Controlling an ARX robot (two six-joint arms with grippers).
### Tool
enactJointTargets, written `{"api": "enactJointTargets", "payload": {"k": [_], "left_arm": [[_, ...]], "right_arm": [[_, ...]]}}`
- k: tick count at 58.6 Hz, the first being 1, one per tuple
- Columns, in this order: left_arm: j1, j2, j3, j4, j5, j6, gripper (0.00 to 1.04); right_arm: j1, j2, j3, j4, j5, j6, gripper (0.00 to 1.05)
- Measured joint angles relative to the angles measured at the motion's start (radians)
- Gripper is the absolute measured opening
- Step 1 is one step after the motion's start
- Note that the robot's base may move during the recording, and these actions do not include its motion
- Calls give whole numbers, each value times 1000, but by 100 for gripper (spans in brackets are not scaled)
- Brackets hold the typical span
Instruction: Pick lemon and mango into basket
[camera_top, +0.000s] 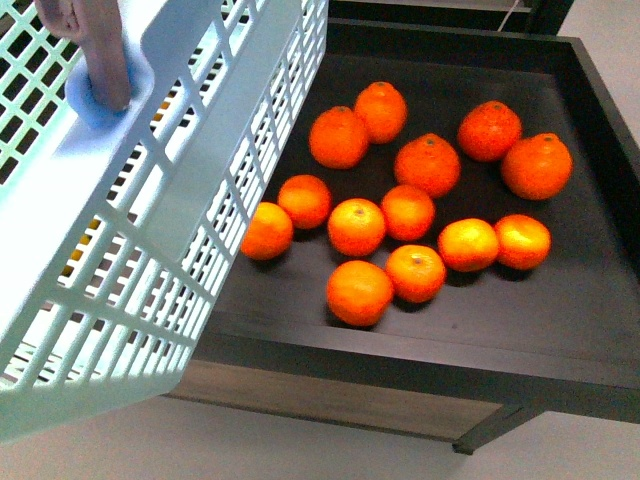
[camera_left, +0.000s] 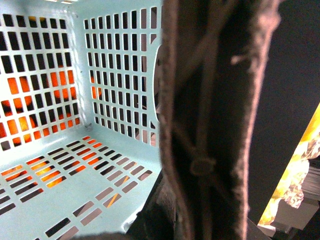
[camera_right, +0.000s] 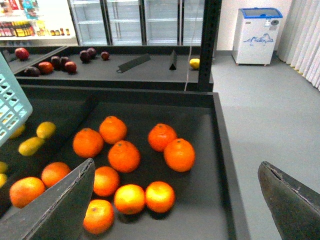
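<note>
Front view: the basket (camera_top: 200, 70) fills the left side, raised and tilted, and its lower part overlaps the left edge of the dark tray (camera_top: 580, 300). A brown bar (camera_top: 100, 45) meets the basket's upper rim. To the right, oranges (camera_top: 357, 227) lie loose on the tray floor.

Left wrist view: a brown padded part (camera_left: 210, 125), bound with a cable tie, blocks the middle. We cannot tell whether the left gripper is clenched or released.

Right wrist view: in the compartment next to the oranges, on the basket's side, we note a rounder yellow fruit, apparently the lemon (camera_right: 46, 129). A longer one near it is apparently the mango (camera_right: 31, 146). Both lie outside the basket. The right gripper (camera_right: 176, 164) is released, jaws wide apart, grasping nothing.
</note>
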Motion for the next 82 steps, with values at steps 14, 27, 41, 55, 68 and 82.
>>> {"api": "enactJointTargets", "payload": {"k": [14,27,41,55,68,82], "left_arm": [[0,0,0,0,-1,0,5],[0,0,0,0,0,0,5],[0,0,0,0,3,0,5],[1,0,1,0,-3,3,5],[1,0,1,0,0,3,5],[1,0,1,0,-1,2,5]], "right_arm": [[0,0,0,0,-5,0,96],[0,0,0,0,-3,0,96],[0,0,0,-1,-2,1,96],[0,0,0,0,-1,0,96],[0,0,0,0,-4,0,96],[0,0,0,0,-4,1,96]]}}
